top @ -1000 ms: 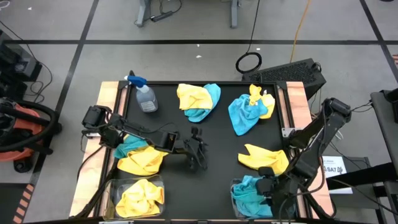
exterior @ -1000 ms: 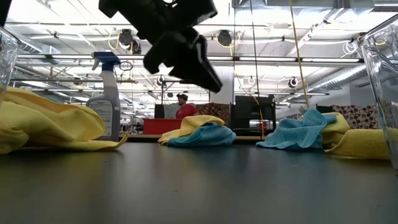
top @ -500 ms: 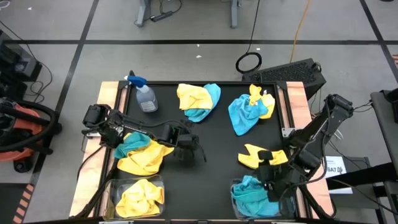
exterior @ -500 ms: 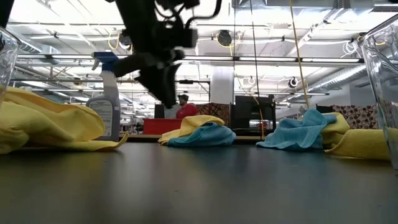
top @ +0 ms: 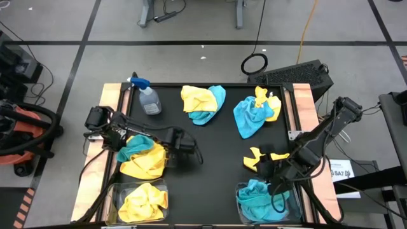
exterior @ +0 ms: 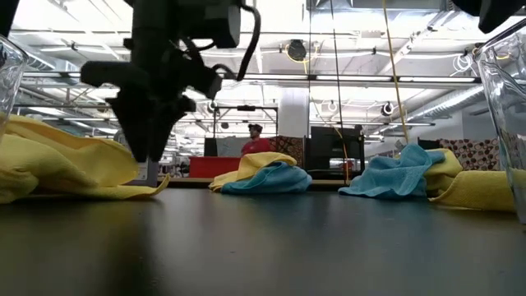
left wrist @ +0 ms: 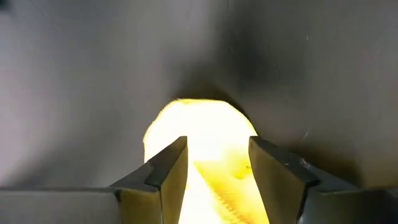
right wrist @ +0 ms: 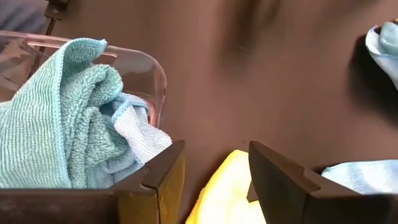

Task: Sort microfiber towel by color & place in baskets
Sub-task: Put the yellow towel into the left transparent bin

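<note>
Your left pincer [top: 170, 154] sits low at the right edge of the bright yellow fuzzy cloth [top: 143, 164] on the black worktop [top: 216, 149], fingers apart with yellow fabric showing between them. At seven o'clock, the clear plastic bin [top: 116, 192] holds another yellow cloth [top: 143, 201]. Your right pincer [top: 262, 168] hangs over the small yellow cloth [top: 257, 157] at four o'clock, fingers spread. Just below it, the second clear bin [top: 297, 202] holds the turquoise cloth [top: 257, 199].
</note>
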